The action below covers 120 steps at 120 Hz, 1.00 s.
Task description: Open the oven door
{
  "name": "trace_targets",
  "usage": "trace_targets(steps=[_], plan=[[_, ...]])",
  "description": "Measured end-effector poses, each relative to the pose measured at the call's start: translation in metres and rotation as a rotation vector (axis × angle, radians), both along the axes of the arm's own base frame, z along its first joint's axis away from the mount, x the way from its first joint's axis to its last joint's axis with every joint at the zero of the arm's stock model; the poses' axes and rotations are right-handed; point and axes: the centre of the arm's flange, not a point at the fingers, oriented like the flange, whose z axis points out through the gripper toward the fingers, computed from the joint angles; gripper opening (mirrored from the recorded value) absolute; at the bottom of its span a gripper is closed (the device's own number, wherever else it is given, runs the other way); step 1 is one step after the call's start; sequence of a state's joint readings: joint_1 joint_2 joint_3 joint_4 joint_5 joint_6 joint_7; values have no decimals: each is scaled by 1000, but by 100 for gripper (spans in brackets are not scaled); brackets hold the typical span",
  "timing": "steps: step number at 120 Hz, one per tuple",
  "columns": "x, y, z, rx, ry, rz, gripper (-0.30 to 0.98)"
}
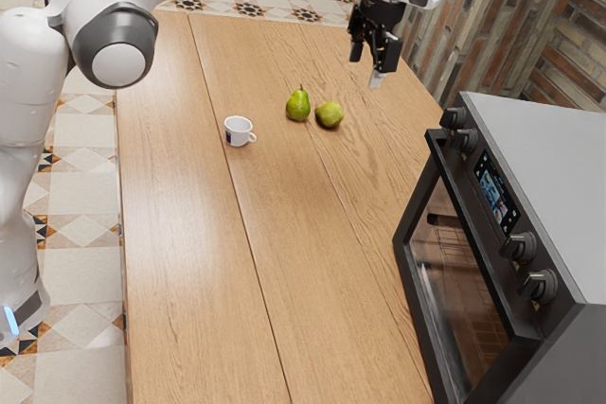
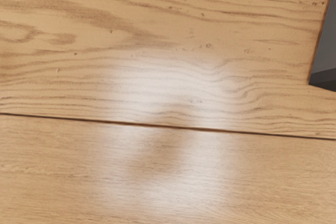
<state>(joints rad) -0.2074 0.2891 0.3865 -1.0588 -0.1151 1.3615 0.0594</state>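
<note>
High over the far part of the table, my gripper (image 1: 369, 60) hangs with its fingers apart and nothing between them. The dark oven (image 1: 544, 153) stands at the exterior view's right, its front facing the table. Its glass door (image 1: 453, 276) looks shut, with a black handle bar (image 1: 483, 243) along the upper edge, below the knobs. My gripper is away from the handle, above it and beyond the oven's far end. In the wrist view, a dark grey corner, seemingly of the oven (image 2: 326, 59), shows at the edge.
A white cup (image 1: 238, 131) and two green pears (image 1: 298, 104) (image 1: 329, 114) stand on the wooden table (image 1: 218, 262), between the arm's base and the far side. Several knobs (image 1: 518, 247) stick out from the oven's front. A brick and wood wall (image 1: 502, 26) rises behind the oven.
</note>
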Motion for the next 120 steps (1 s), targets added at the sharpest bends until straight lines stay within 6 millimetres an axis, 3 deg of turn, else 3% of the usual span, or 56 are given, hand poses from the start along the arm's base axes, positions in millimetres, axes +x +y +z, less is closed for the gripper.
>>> trace_targets(steps=[30,34,40,44,49,54,61,80,88,95,102,120], plan=[[-1,1,2,0,-4,-1,69],[-10,2,19,-4,-35,-2,69],[-40,-3,72,-20,-133,-39,69],[-53,-26,96,-33,-193,-147,69],[-60,-80,111,-47,-243,-340,69],[-64,-125,116,-54,-275,-499,68],[-55,-163,108,-59,-306,-655,68],[-48,-216,100,-29,-383,-946,68],[-62,-226,100,-12,-391,-1039,68],[-81,-241,87,9,-378,-1126,69],[-92,-265,71,50,-372,-1222,69],[-89,-344,38,159,-394,-1468,69]])
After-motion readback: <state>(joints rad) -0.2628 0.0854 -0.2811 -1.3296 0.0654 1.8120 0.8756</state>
